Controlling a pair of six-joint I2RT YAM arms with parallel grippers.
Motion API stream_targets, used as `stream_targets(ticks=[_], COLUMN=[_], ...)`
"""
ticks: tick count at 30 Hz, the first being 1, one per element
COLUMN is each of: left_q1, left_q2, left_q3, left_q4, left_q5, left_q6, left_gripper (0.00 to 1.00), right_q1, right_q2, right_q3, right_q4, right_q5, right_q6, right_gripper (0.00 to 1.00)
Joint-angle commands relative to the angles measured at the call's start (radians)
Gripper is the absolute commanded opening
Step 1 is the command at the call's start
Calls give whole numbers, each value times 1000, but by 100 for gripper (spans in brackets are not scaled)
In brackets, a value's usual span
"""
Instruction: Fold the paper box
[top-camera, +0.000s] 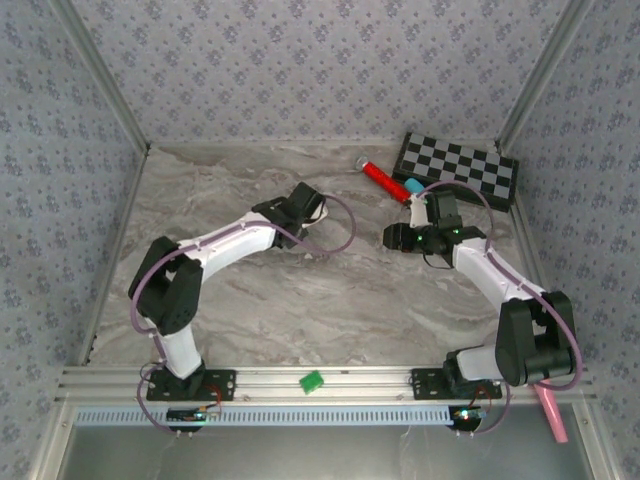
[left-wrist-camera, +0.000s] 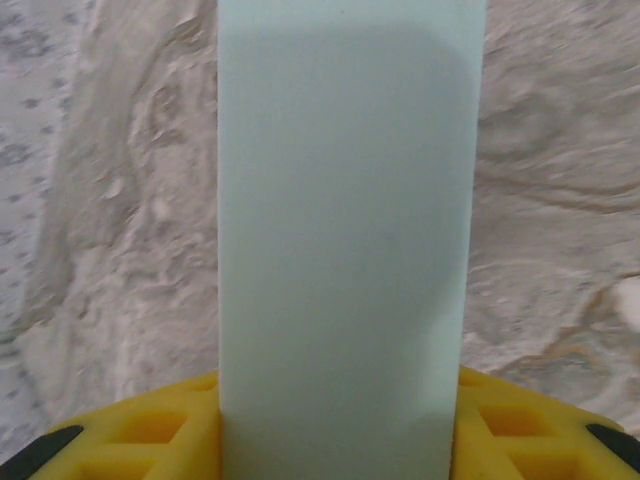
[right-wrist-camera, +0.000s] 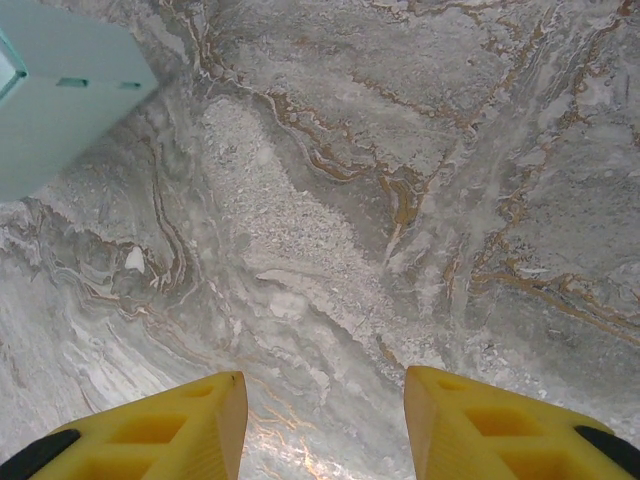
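The paper box (left-wrist-camera: 345, 220) is a pale sky-blue folded card box standing up between the yellow fingers (left-wrist-camera: 150, 430) of my left gripper (left-wrist-camera: 340, 400), which is shut on its two sides. In the top view the left gripper (top-camera: 302, 205) sits mid-table toward the back. My right gripper (right-wrist-camera: 322, 385) is open above bare marble with nothing between its fingers. A corner of the paper box (right-wrist-camera: 60, 100) shows at the upper left of the right wrist view. Seen from above, the right gripper (top-camera: 392, 237) points left, a short way from the left one.
A red marker with a blue cap (top-camera: 385, 180) lies at the back, next to a black-and-white checkerboard (top-camera: 460, 168). A small green block (top-camera: 311, 381) rests on the front rail. A pink object (top-camera: 552, 410) lies by the right arm's base.
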Motion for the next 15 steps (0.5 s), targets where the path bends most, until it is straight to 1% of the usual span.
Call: stream_targets(ticks=[1,4,12,15], left_q1=[-2,-3,-30,-42], left_q2=[-20,-12,6,14], left_q3=[-30,-56,-108,-121], left_q4=[82,100,137,145], left_q5=[-177,-219,-260,-265], left_q6=[27,37,33,25], left_gripper=[46,46,47,48], right_q1=[-5,-5,-6,-5], right_q2=[17,22,34,37], right_q3=[-10,-10,-14,-14], right_q4=[11,12,23,22], right_q5=[-22,-23,-28,-25], right_q6=[10,10,18,18], right_gripper=[47,47,47,47])
